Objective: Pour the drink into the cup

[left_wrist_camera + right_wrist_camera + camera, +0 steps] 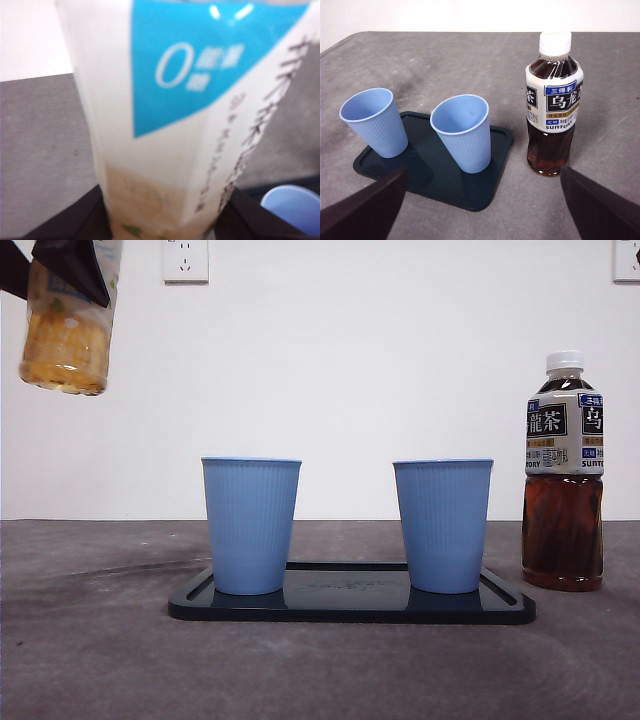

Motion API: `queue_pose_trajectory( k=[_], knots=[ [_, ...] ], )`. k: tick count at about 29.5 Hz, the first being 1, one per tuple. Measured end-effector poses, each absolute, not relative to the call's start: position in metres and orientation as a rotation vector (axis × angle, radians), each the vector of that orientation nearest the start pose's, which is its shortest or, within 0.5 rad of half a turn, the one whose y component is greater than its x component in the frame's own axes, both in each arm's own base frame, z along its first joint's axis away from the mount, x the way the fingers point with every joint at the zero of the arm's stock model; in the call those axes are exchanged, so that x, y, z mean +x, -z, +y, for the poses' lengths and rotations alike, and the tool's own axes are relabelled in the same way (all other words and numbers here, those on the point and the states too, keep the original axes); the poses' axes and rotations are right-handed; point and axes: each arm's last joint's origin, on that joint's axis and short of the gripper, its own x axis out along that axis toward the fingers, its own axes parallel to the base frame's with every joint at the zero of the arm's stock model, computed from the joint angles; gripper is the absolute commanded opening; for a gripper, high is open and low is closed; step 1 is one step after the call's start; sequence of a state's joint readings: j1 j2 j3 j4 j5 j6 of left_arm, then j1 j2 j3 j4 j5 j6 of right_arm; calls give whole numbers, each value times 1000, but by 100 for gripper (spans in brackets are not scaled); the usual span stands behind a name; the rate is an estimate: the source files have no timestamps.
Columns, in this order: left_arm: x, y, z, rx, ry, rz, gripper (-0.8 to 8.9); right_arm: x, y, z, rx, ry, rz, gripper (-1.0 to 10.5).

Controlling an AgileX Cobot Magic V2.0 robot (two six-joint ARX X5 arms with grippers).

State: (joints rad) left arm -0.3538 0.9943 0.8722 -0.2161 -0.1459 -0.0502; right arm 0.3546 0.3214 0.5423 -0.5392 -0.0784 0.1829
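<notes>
Left end effector (68, 275), at the upper left of the front view, is clamped on a pale-labelled drink bottle (66, 330) with amber liquid, held high above the counter (100, 660) and slightly tilted. Lower, at centre, a dark tray (350, 608) carries two blue cups: the left cup (250, 525) and the right cup (442, 525), both upright and apart. At far right an oolong tea bottle (563, 475) stands capped just beside the tray. Right end effector (480, 210) hangs released, well above them.
</notes>
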Motion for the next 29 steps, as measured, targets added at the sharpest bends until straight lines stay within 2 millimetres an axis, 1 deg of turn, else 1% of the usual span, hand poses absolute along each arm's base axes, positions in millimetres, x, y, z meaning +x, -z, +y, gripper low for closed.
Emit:
queue_pose_trajectory(
  k=[3,5,8,11,15,19,23,29],
  knots=[
    [204,-302,-72,-45,209,306,182,81,-269,32,134,-399,356,486],
    [205,-285,-72,-84,209,303,182,81,-269,32,134,-399,356,486],
    [206,-264,-73,-133,207,280,182,81,-269,32,134,-399,356,486],
    [208,-247,-74,-155,208,255,182,81,-269,32,135,-399,356,486],
    [215,-228,-76,-163,207,269,182,81,-269,32,134,-399,356,486],
    [226,-211,-81,-153,215,314,182,81,-269,32,134,-399,356,486],
    [238,-197,-85,-150,216,321,182,81,-268,32,134,-398,360,486],
    [249,-177,-90,-129,215,346,182,80,-267,32,131,-396,378,486]
  ],
)
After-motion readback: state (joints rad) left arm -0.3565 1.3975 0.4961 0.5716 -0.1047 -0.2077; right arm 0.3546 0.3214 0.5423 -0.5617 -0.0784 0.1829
